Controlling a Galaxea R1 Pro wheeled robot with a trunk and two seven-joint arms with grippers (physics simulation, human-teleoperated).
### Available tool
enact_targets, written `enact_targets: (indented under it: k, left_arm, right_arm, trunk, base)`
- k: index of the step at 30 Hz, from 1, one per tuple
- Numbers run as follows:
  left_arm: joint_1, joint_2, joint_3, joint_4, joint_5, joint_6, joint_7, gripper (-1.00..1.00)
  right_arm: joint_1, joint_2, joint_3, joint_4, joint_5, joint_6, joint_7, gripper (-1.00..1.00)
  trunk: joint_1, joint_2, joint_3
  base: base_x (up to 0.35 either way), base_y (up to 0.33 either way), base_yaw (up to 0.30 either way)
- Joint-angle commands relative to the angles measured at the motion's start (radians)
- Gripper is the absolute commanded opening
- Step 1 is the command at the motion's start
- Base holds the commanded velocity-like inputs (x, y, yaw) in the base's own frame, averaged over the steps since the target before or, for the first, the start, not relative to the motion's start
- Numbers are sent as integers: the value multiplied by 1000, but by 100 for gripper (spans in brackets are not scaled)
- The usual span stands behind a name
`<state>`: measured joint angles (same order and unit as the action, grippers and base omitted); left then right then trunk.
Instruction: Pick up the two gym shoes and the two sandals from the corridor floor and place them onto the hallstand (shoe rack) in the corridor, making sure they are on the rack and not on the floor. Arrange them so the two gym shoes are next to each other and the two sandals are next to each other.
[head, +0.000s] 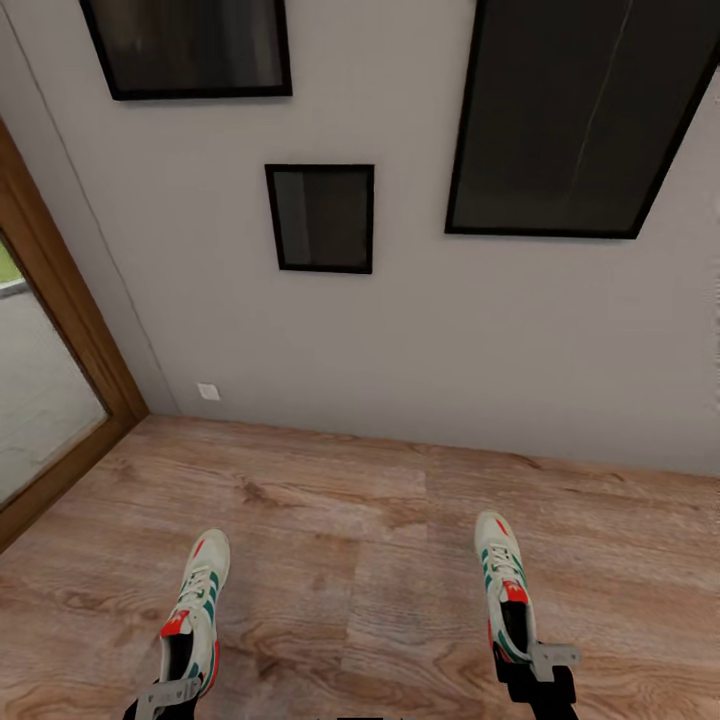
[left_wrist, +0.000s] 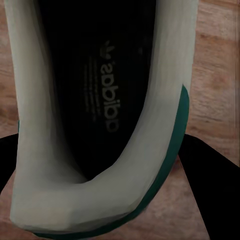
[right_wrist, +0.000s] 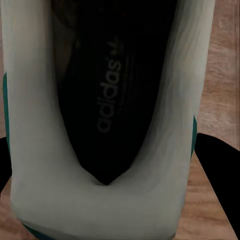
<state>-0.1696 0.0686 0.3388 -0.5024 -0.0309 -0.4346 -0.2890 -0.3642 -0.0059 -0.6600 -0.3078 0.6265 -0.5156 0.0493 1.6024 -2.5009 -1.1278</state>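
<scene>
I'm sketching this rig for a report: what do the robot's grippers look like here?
In the head view, the left gripper shows a pale grey, flat bracket-like piece on a black body. The right gripper matches: a light grey angular bracket above a chunky black housing. In the wrist views the jaws appear as plain black shapes at the frame edges. No cables or markings are visible.
</scene>
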Motion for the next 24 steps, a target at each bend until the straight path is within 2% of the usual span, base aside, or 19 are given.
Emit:
enact_targets:
  k: [1,5,17,24]
  left_arm:
    - [-1,-1,8,1,-4,-2,-10,-100]
    - [-1,-1,8,1,-4,-3,-10,-100]
    - [-1,-1,8,2,-5,-3,-10,-100]
    - [-1,-1,7,2,-6,-4,-11,-100]
  right_arm:
    - [-1,1,-9,1,6,-4,5,-100]
    - [-1,2,-9,2,6,-4,6,-100]
    - [-1,3,-9,3,4,-4,6,-100]
    - [-1,3,-10,19,3,-4,6,-100]
  trunk:
    - [-1,0,5]
    - [-2,1,26]
    - [-48,85,73]
    - [-48,85,75]
  base:
    - [0,0,-125]
    - [0,0,-166]
    - [0,0,-259]
    - [0,0,-294]
